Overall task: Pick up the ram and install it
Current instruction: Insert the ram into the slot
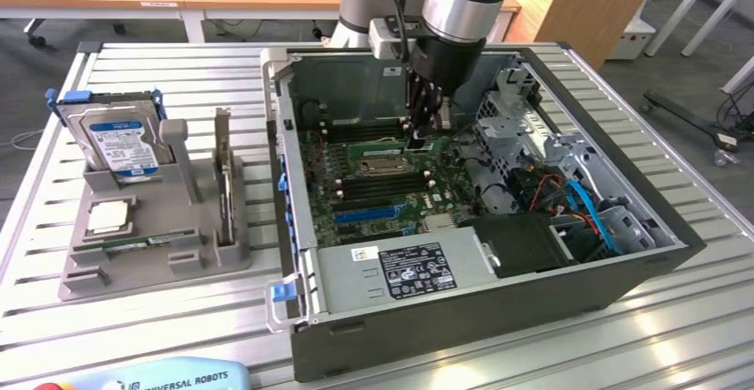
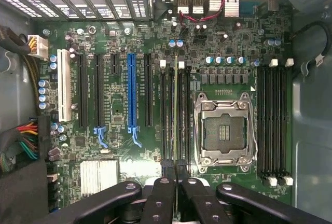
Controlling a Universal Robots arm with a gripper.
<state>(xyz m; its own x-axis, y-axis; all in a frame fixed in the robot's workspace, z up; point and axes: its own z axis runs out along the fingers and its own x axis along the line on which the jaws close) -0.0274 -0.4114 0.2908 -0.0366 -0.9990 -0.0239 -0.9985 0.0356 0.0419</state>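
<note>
My gripper reaches down into the open computer case, over the motherboard. In the wrist view the fingers are shut on the ram, a thin green stick seen edge-on. The ram lines up along the black memory slots beside the processor socket. I cannot tell whether it is touching a slot or hanging just above it. In the exterior view the ram's lower end shows below the fingertips, near the socket.
A grey holder at the exterior view's left carries a hard drive, a square silver processor chip, an upright dark card and a green stick lying flat. Cables and the drive cage crowd the case's right side.
</note>
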